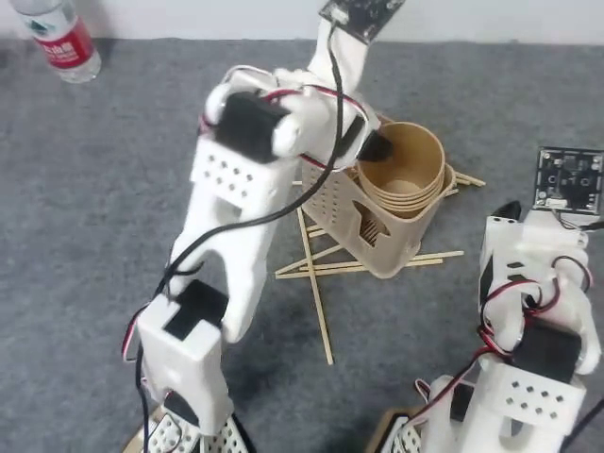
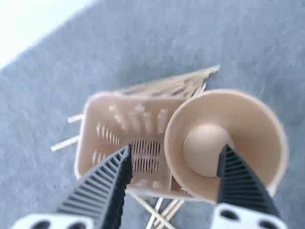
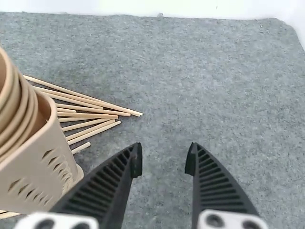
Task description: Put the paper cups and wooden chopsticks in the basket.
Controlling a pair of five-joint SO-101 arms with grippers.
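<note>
Hovering part open and empty, the left gripper [image 2: 176, 149] straddles the rim of the paper cups [image 2: 209, 145] in the basket [image 2: 119, 121]

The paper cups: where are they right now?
The paper cups stand stacked in one end of the basket, mid-table in the high view, just under the left gripper, with wooden chopsticks lying on the mat around it.

Can't see the basket [image 1: 377, 231] corner nearest the left arm [image 1: 245, 198] from above, tucked behind white plastic. Can't count the paper cups [image 1: 404, 170] (rims packed too tight). Can't follow the wooden chopsticks [image 1: 316, 302] slipping under the basket. Just part of a bottle [image 1: 58, 38], chopped by the top edge. All fuzzy in the left wrist view, basket holes smeared. Sliced off at the right wrist view's edge: most of basket and cups.
</note>
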